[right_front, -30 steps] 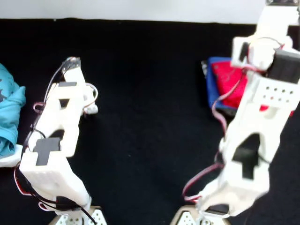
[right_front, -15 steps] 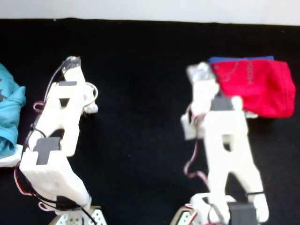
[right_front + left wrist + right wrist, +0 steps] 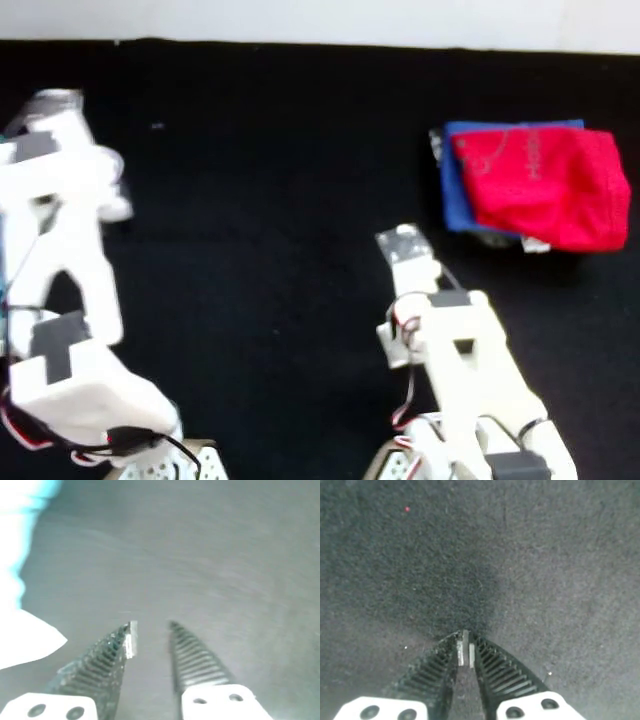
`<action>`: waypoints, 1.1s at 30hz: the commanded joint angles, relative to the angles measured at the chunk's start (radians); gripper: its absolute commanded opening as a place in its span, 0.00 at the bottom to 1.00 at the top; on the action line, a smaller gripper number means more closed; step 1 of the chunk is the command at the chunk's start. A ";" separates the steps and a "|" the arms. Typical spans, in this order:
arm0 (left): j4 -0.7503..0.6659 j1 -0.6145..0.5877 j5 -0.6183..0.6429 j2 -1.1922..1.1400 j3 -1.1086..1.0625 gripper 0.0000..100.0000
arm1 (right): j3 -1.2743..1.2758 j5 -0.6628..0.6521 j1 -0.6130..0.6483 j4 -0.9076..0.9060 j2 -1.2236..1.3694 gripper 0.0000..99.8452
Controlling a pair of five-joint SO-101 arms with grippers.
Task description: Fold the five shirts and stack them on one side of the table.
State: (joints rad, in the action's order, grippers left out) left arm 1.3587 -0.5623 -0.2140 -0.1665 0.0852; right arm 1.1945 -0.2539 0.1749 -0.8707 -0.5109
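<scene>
Black cloth is covering the table [image 3: 280, 150] in the high view, a folded red shirt [image 3: 545, 190] lying on a blue shirt [image 3: 455, 190] at far right. In the left wrist view, the left gripper [image 3: 150, 626] is hanging with jaws slightly apart, holding nothing, near a teal shirt [image 3: 22, 510]. In the right wrist view, the right gripper [image 3: 465, 647] is resting with tips touching, on bare cloth.

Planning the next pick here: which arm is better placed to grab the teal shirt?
Left, probably. The left gripper hangs with jaws open close to the teal shirt, while the right gripper sits with jaws shut on the table, away from it.
</scene>
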 commanded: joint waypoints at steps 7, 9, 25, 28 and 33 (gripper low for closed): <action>-0.086 -0.395 -0.153 -0.185 0.262 0.22 | 0.048 -0.008 0.008 0.079 -0.016 0.18; -0.083 -0.424 -0.158 -0.251 0.320 0.22 | 0.053 -0.008 0.008 0.079 -0.016 0.19; 0.026 -0.335 -0.138 -0.486 0.624 0.00 | 0.054 -0.008 0.008 0.081 -0.015 0.15; 0.137 -0.288 -0.086 -0.443 0.723 0.01 | 0.054 -0.008 0.008 0.081 -0.015 0.15; 0.307 -0.154 -0.077 -0.358 0.911 0.01 | 0.054 -0.008 0.008 0.081 -0.015 0.15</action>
State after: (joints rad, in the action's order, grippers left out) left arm 1.5796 -0.8032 -0.3000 -0.6360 0.8707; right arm 1.2390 -0.2539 0.1841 -0.8201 -0.5247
